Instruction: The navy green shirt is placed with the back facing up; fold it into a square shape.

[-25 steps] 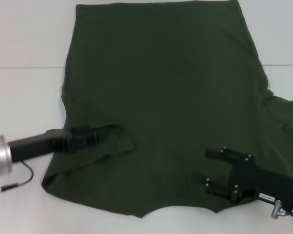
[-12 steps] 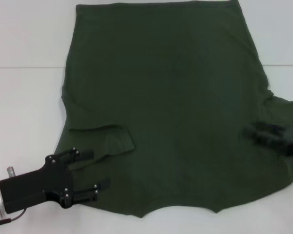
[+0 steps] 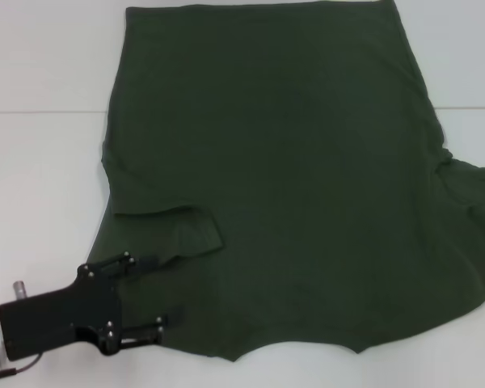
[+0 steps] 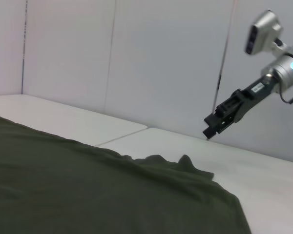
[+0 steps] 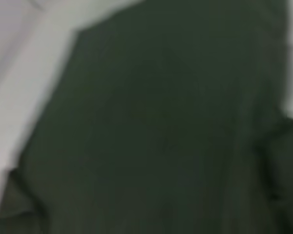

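Reaching in low from the near left corner, the left gripper (image 3: 145, 301) spreads its fingers open over the navy green shirt (image 3: 283, 178), which lies flat on the white table (image 3: 40, 162); the right gripper (image 4: 212, 127) hangs raised beyond, fingers indistinct.

Dark olive navy green shirt (image 3: 283, 178) lies flat, left sleeve folded inward.

White table (image 3: 40, 162) with a seam line running across it, bearing the navy green shirt (image 3: 283, 162), spread flat, plain side up, left sleeve folded inward, right sleeve rumpled.
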